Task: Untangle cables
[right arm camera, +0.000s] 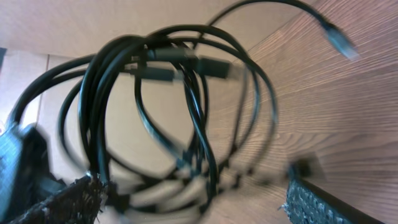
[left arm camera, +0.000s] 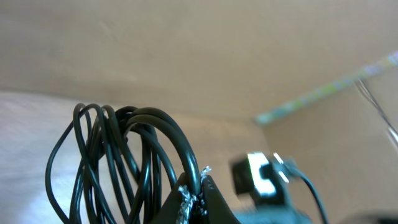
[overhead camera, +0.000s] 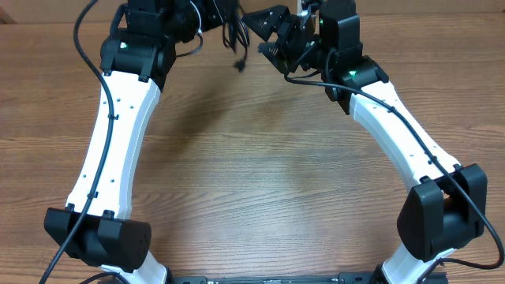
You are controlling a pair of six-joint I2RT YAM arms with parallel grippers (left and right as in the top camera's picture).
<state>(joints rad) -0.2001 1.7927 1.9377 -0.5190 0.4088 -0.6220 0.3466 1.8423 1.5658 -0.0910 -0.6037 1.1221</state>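
Observation:
The cables (overhead camera: 234,35) are a bundle of thin black cords hanging in the air at the far edge of the table, between the two grippers. My left gripper (overhead camera: 211,17) is shut on one strand; in the left wrist view the fingers (left arm camera: 198,186) pinch a cord while the loops (left arm camera: 118,155) hang to their left. My right gripper (overhead camera: 267,33) is open just right of the bundle. In the right wrist view the loops (right arm camera: 180,106) hang between its spread fingers (right arm camera: 193,202), blurred. A plug end (right arm camera: 339,42) swings at the upper right.
The wooden table (overhead camera: 260,173) spreads below both white arms. A plain beige wall (left arm camera: 186,56) stands behind the far edge. The right arm's camera housing (left arm camera: 258,177) shows blurred in the left wrist view.

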